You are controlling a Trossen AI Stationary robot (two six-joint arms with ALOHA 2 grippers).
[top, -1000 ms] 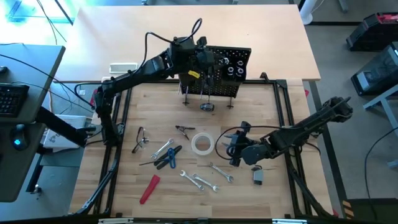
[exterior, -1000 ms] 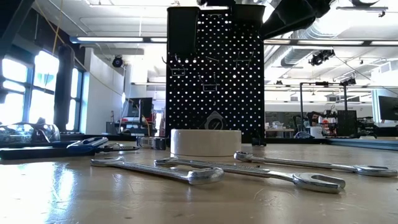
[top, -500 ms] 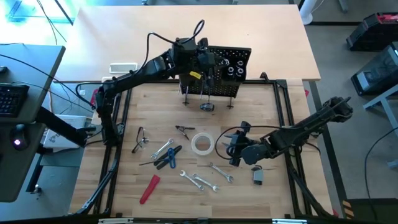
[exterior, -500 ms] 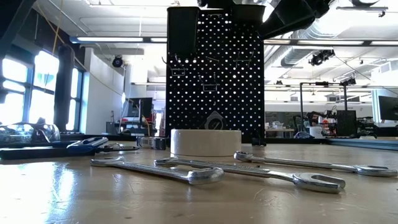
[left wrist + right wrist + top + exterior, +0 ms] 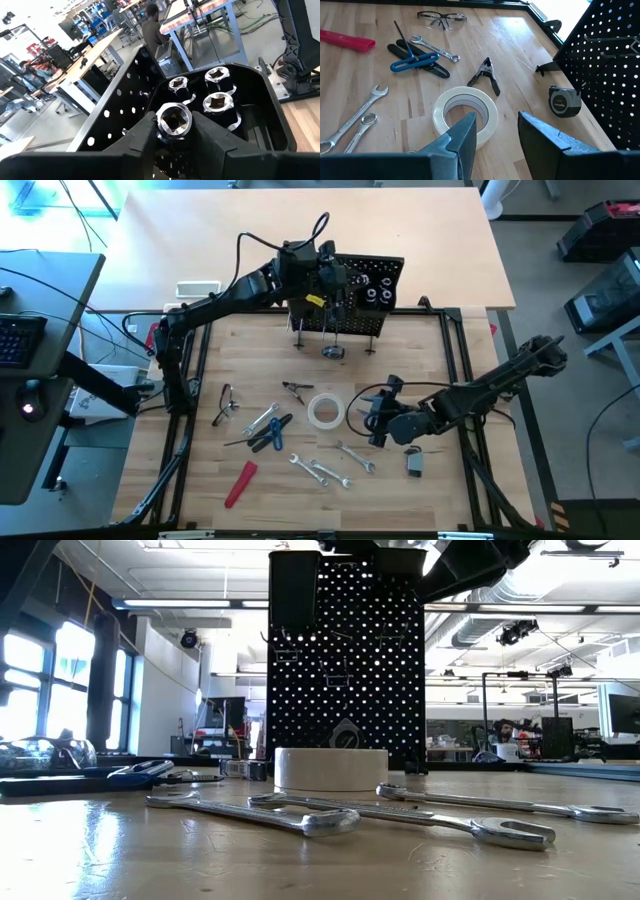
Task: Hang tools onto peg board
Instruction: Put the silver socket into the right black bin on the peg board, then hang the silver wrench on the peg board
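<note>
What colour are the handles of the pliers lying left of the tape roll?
Black. The pliers show best in the right wrist view, beside the white tape roll.

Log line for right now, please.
left gripper: at peg board bin, shut on socket | right gripper: open, beside tape roll

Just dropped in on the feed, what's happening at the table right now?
The left gripper is up at the black perforated peg board, holding a shiny silver socket over a black bin where three more sit. The right gripper waits low with its jaws apart, facing the white tape roll. Silver wrenches and a blue-handled tool lie on the wooden table.
</note>
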